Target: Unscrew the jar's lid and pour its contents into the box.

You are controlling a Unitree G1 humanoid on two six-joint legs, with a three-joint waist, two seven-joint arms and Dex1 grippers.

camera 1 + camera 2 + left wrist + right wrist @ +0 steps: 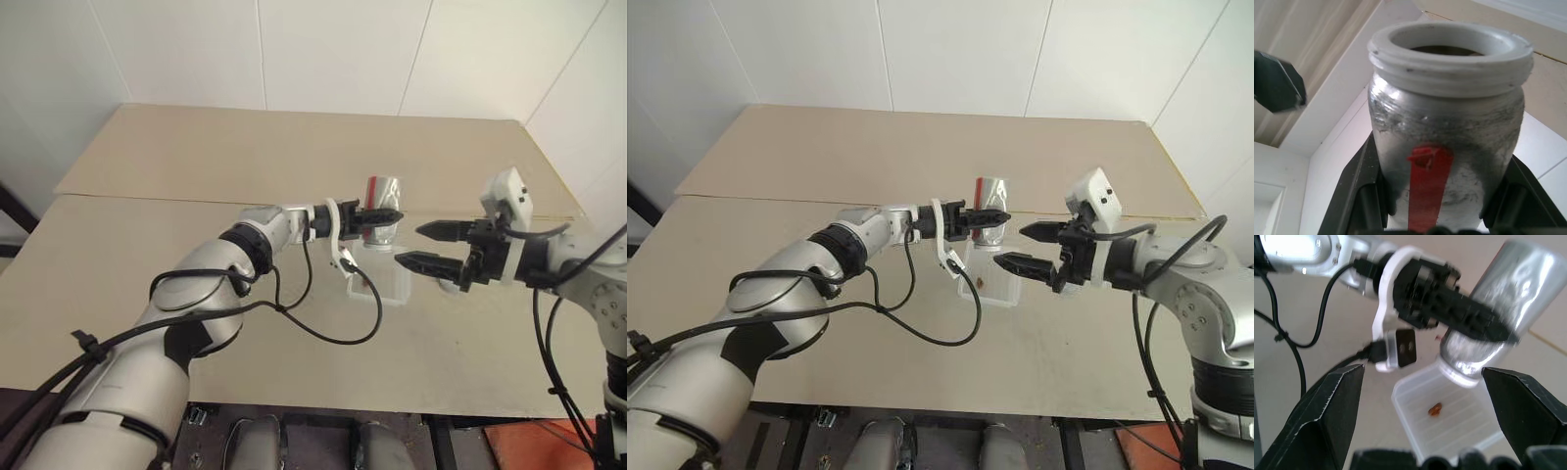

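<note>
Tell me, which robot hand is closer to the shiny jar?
Left. The left end effector is shut on the jar, holding it tipped mouth-down over the box. The right end effector is open and empty, hovering just beside the jar, not touching.

head stereo: high, fwd-down over table (196, 225) | 2 wrist cams: close, both share jar (1444, 142)

The jar (1447, 147) is silvery grey with a red stripe and a white threaded rim. The box (1449, 423) is translucent white with a ribbed floor, holding one brown piece (1435, 409). The worktop (196, 157) is pale beige.
</note>
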